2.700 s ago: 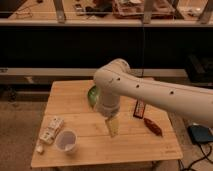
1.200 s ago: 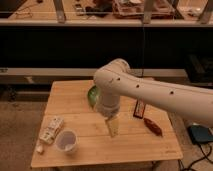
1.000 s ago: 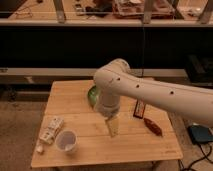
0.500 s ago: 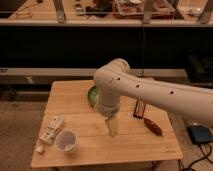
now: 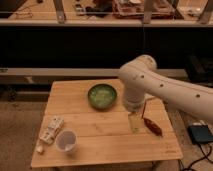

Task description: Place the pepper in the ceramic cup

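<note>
The pepper (image 5: 151, 126) is a small dark red, pointed shape lying on the wooden table (image 5: 100, 150) at the right. My gripper (image 5: 135, 122) hangs from the big white arm (image 5: 160, 87), high over the table, just left of the pepper. The ceramic cup (image 5: 66, 141) is a small pale round cup standing upright near the table's front left, far from the gripper.
A wide green bowl (image 5: 102, 96) sits at the table's middle back, just left of the arm. A flat white packet (image 5: 51, 129) lies left of the cup. A dark device (image 5: 200, 134) lies on the floor to the right. Shelving runs behind the table.
The arm has swung right, carrying the gripper from the table's middle to just beside the pepper. The green bowl is now uncovered. Pepper and cup have not moved.
</note>
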Motion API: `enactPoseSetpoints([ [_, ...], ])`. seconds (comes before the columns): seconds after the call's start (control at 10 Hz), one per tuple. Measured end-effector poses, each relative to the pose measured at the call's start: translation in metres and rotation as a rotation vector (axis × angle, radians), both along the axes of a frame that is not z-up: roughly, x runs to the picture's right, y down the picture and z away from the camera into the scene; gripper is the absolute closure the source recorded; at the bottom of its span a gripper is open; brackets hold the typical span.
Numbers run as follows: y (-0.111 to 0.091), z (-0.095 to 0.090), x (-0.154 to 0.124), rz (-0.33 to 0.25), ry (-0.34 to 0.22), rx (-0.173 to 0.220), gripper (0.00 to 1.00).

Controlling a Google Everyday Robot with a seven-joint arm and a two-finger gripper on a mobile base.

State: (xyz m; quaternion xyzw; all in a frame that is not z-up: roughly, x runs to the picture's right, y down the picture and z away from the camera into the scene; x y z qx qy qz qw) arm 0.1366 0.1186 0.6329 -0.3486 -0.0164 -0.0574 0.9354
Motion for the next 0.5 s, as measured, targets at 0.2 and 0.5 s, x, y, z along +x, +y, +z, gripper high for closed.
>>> enactPoseSetpoints([
  [0.2,0.019,-0.009,0.066,0.073,0.111,0.06,0.2],
  [0.5,0.042,-0.02,0.111,0.131,0.186,0.079,0.2],
])
